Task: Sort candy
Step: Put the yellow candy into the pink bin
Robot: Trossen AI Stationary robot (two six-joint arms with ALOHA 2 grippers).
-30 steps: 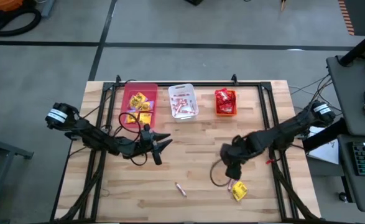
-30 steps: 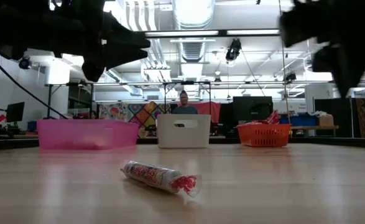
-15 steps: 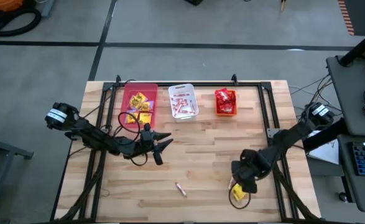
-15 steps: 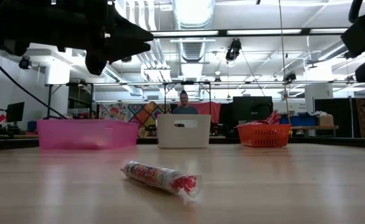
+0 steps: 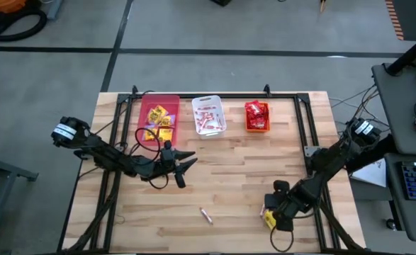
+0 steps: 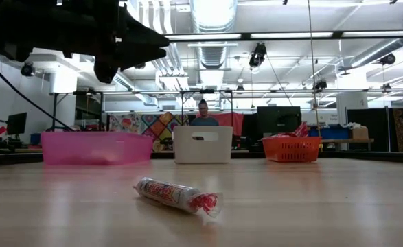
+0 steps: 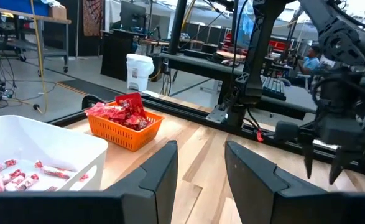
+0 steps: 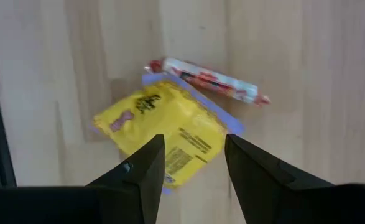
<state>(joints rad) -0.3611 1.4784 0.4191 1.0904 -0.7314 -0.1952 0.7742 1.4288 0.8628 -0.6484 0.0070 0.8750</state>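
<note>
**Hovering over the last yellow packet**

Looking down past my right gripper [image 8: 188, 163], I see its two dark fingers parted with a clear gap between them, nothing held. Under that gap lies a yellow square packet [image 8: 163, 129] flat on the wooden table [image 5: 236, 184], and a thin pinkish-red stick [image 8: 210, 81] lies touching the packet's far edge. From above, the right gripper [image 5: 275, 216] sits near the table's front right, right over that yellow packet [image 5: 269, 219].

My left gripper [image 5: 186, 161] hangs in the air left of centre, just in front of the bins. Its fingers [image 7: 157, 171] stand moderately apart and hold nothing.

A second stick candy [image 5: 205, 215] lies alone on the bare wood near the front middle, well apart from both grippers; in the low view it is the nearest thing, a wrapped roll [image 6: 177, 194] with a twisted end.

Along the back edge stand three bins side by side: a pink bin [image 5: 145, 106] holding yellow packets, a white bin [image 5: 194, 113] with pinkish-red sticks, and an orange bin [image 5: 247, 120] filled with red packets.

Behind the table, in the low view, a person [image 6: 202, 113] sits in the room beyond the white bin
</note>
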